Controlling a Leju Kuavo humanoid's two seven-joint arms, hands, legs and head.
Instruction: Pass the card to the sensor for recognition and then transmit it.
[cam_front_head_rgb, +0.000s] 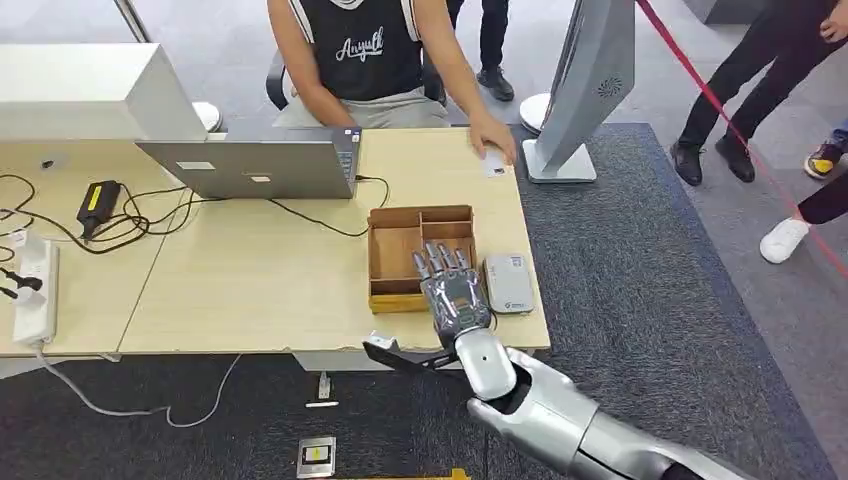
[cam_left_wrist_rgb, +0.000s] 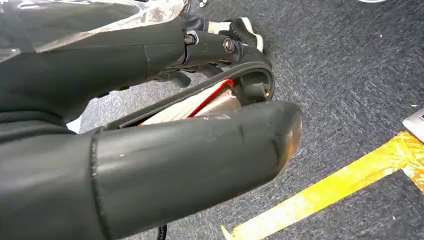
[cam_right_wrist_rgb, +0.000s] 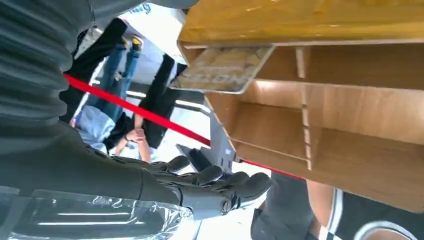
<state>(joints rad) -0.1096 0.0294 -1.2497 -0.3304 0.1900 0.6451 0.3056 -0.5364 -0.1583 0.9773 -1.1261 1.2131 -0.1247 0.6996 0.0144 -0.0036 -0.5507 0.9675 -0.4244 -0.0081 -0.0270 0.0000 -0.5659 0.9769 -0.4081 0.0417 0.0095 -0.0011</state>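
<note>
Card (cam_front_head_rgb: 494, 161), small white rectangle, lies upper centre of frame under a person's hand (cam_front_head_rgb: 492, 135), far table edge. My right hand (cam_front_head_rgb: 452, 285), fingers spread & empty, hovers over open wooden tray (cam_front_head_rgb: 384, 262), grey sensor pad (cam_front_head_rgb: 508, 283) just beside. Left hand state: can't tell.

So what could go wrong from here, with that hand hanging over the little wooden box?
1. The right hand hovers flat over the wooden tray, holding nothing; coming down, its fingers could catch the dividers and push the tray.
2. The grey sensor lies beside the hand near the table edge; a sideways sweep might knock it off.
3. The person's hand rests by a card across the table, possibly beyond easy reach.
</note>
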